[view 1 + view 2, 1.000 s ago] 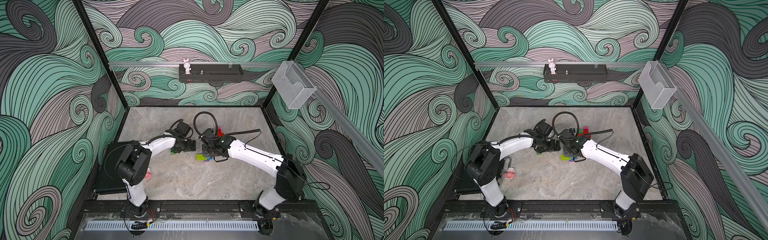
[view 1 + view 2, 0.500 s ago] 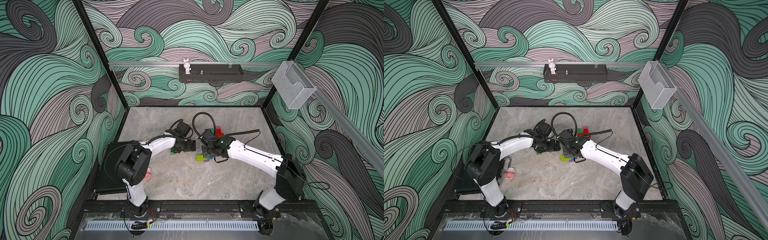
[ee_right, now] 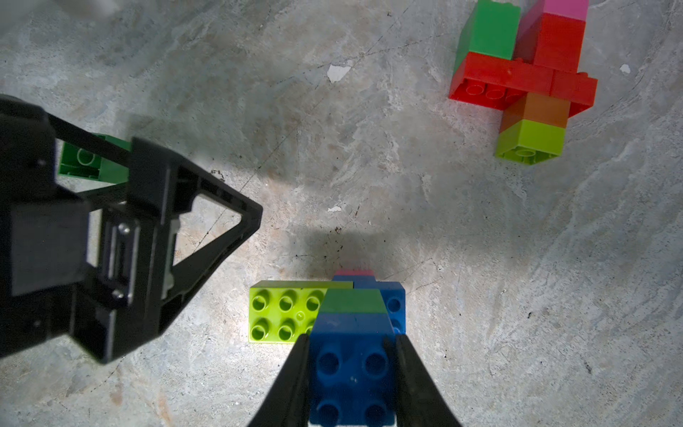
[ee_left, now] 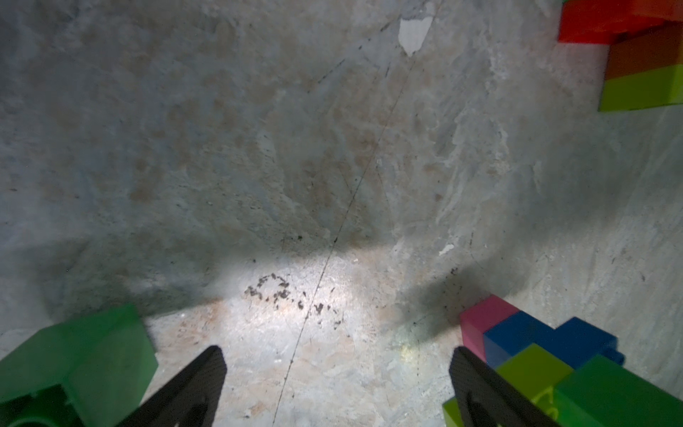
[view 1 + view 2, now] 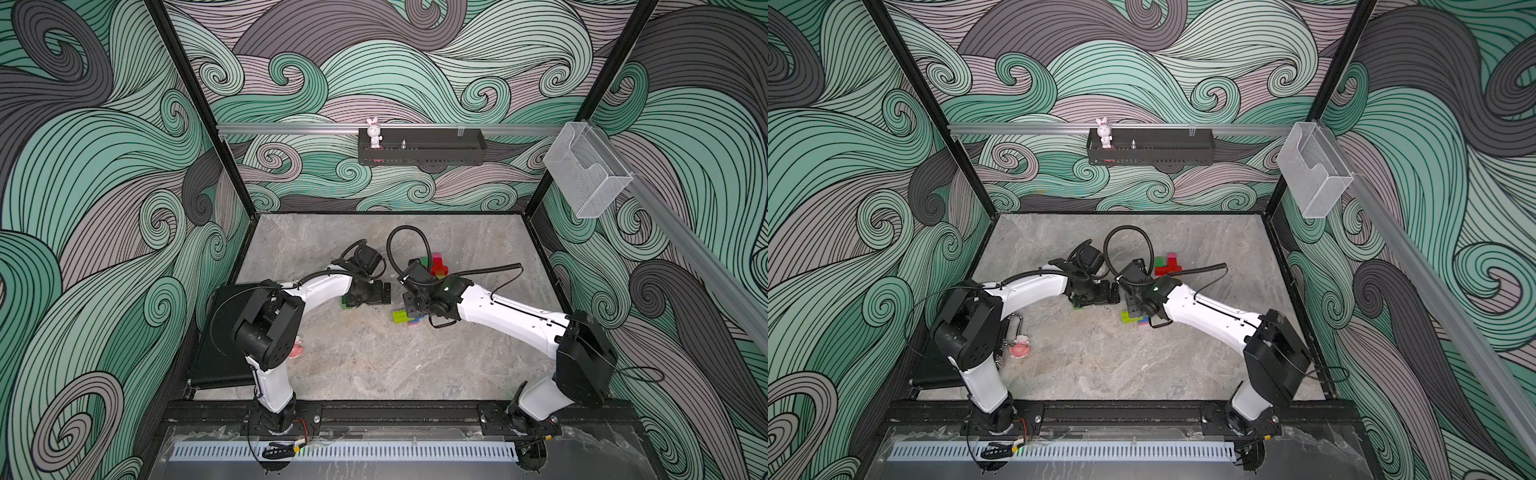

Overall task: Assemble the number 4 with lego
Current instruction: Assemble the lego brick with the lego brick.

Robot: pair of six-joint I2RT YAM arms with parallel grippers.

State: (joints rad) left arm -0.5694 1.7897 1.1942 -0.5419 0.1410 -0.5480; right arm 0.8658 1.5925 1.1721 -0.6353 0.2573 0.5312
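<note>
Moved since earlier: right arm (image 5: 507, 316) has edged its wrist slightly, so the green brick (image 5: 424, 261) of the far cluster (image 5: 437, 268) now shows beside the looped cable (image 5: 415, 239) in a top view; left arm (image 5: 320, 291) and the loose bricks lie as before
right gripper (image 3: 354, 388): pinching a blue brick (image 3: 351, 373) from both sides; fingers (image 3: 292, 384) pressed flat against it; low over the table (image 3: 480, 240)
held stack (image 3: 353, 301): the blue brick joins a green layer, a second blue piece and a pink one at the far end; whether it touches the table I cannot tell
lime brick (image 3: 284, 314): oblong, studs facing the right wrist camera; touching the held stack's side; a small raised mark among its studs, too small to read
left gripper (image 4: 340, 388): spread wide, nothing between its fingers; over bare table, near the right gripper but apart from it
dark green brick (image 4: 77, 362): just outside one left finger; hollow underside showing in the right wrist view
far cluster: red, green, pink, orange and lime bricks joined, lying on the table; well apart from both grippers, toward the back wall
figurine (image 5: 1020, 347): pink and white, on the table near the left arm's elbow
bunny figure (image 5: 374, 132): upright at one end of the black shelf (image 5: 436, 157) on the back wall
clear holder (image 5: 586, 178): fixed to the side rail
</note>
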